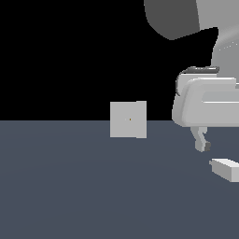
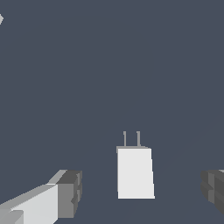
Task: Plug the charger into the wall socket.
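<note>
Wrist view: the end effector is seen spread wide, one dark-padded finger at about 8 o'clock of the frame and the other at about 4 o'clock, partly cut by the edge.
End effector contents: nothing is held; the charger lies in the gap between the fingers, and clear tabletop is seen on both of its sides, so no touch is shown.
End effector in the exterior view: the white body of the end effector is seen at 3 o'clock of the frame, with only one short finger visible below it; the finger tip is placed above the charger and apart from it.
Charger appearance: a small pale grey-white rectangular block is shown, with two thin prongs at one end; the block is laid flat on the tabletop.
Charger position: in the exterior view it is found at about 4 o'clock, cut by the frame edge.
Wall socket: a flat light grey square plate is stood upright near the frame's centre, with a tiny dot at its middle.
Relation: the wall socket is placed at about 10 o'clock from the charger and well apart from it.
Tabletop: a plain dark blue-grey surface is shown.
</note>
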Controlling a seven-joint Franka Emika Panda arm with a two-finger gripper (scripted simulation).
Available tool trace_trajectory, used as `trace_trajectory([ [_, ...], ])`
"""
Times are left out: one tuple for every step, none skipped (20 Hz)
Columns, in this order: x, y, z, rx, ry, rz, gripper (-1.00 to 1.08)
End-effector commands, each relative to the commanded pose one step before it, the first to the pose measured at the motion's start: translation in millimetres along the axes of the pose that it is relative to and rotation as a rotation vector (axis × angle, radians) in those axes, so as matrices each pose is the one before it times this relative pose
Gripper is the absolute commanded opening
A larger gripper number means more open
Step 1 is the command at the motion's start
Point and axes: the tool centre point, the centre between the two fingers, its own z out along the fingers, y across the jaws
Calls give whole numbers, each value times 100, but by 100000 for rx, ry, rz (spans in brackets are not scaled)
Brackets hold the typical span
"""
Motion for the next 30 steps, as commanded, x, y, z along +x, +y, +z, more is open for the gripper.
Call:
trace_trajectory([
  [-231,-15,822,51,-63,2,100],
  [-103,3,432,0,0,0,100],
  [-102,-15,463,39,47,-33,100],
  [-108,8,476,0,0,0,100],
  [-92,10,422,0,0,0,100],
  [-68,-8,359,20,27,-35,100],
  [-64,13,318,0,0,0,100],
  [-41,-9,259,15,22,-41,100],
  [-39,13,218,0,0,0,100],
  [-29,12,168,0,0,0,100],
  [-20,9,120,0,0,0,100],
  [-1,-18,65,9,16,-45,100],
  [-4,2,24,0,0,0,100],
  [0,0,0,0,0,0,-100],
  [0,0,0,0,0,0,-100],
  [0,0,0,0,0,0,-100],
  [0,0,0,0,0,0,-100],
  [0,0,0,0,0,0,-100],
  [0,0,0,0,0,0,-100],
  [0,0,0,0,0,0,-100],
  [0,0,0,0,0,0,-100],
  [0,0,0,0,0,0,-100],
  [0,0,0,0,0,0,-100],
  [-14,24,-17,-20,-8,44,-100],
  [10,-32,-8,0,0,0,-100],
  [16,-61,-29,-12,4,68,-100],
  [28,-104,-47,-20,5,107,-100],
  [41,-152,-65,-25,6,136,-100],
  [53,-194,-82,-32,8,173,-100],
  [64,-233,-100,-40,10,215,-100],
])
